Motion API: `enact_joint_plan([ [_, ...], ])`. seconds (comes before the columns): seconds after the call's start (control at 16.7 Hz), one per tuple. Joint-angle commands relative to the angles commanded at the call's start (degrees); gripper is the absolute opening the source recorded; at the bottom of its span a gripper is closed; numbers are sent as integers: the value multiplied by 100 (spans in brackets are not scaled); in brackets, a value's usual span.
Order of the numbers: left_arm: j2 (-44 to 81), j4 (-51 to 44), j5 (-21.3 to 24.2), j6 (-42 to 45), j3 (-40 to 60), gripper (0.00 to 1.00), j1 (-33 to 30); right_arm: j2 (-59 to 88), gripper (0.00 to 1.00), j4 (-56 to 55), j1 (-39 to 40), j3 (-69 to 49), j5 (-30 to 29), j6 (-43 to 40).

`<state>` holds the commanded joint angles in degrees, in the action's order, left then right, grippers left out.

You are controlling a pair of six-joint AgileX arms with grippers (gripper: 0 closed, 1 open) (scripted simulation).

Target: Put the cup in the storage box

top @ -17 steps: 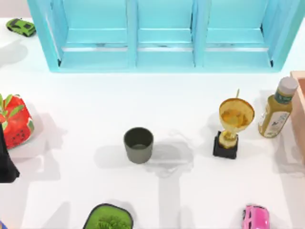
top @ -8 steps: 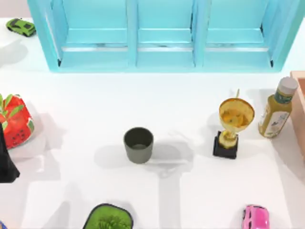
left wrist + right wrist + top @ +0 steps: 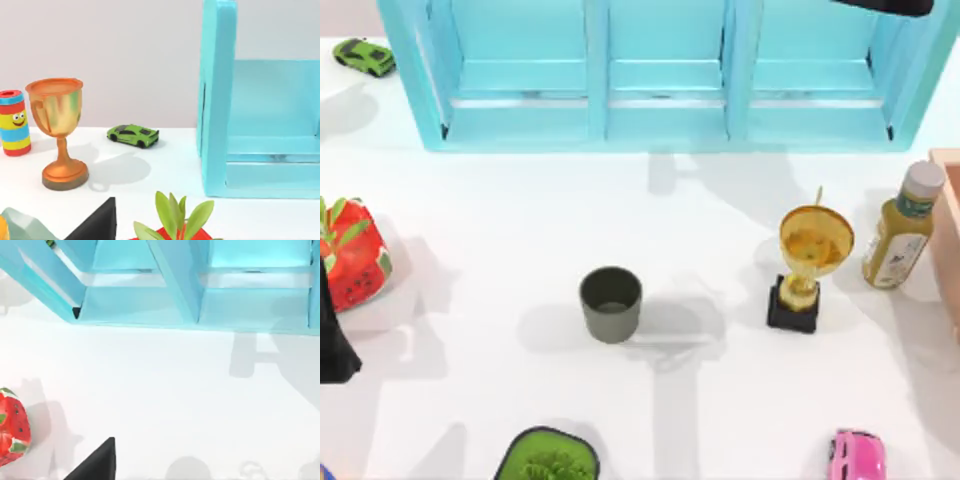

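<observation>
A small dark grey-green cup (image 3: 611, 303) stands upright near the middle of the white worktop (image 3: 520, 230), well apart from the turquoise storage box (image 3: 665, 75) at the back. A gold trophy (image 3: 808, 265) (black base) stands to its right. The left arm (image 3: 332, 335) sits at the left edge, the right arm (image 3: 885, 5) at the top right; I cannot tell how either's fingers stand.

Gold trophy (image 3: 811, 265) stands beside sauce bottle (image 3: 900, 226).

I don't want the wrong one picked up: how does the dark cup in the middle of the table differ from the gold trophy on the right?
The cup is matte dark grey-green; the gold trophy is shiny.
The cup is short and sits straight on the table; the trophy is taller, its bowl raised on a stem and black base.
The cup is plain; the trophy has a thin piece rising from its rim.
Both stand upright, open at the top, untouched.
</observation>
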<state>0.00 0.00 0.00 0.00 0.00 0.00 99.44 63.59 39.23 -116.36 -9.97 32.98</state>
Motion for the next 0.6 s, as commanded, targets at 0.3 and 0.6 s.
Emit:
enact_joint_plan([
  [0.3, 0, 0, 0, 0, 0, 100, 0, 2452, 100, 1652, 635, -2216, 122, 840],
  [0.6, 0, 0, 0, 0, 0, 100, 0, 4261, 100, 2872, 1022, -3981, 320, 1518],
])
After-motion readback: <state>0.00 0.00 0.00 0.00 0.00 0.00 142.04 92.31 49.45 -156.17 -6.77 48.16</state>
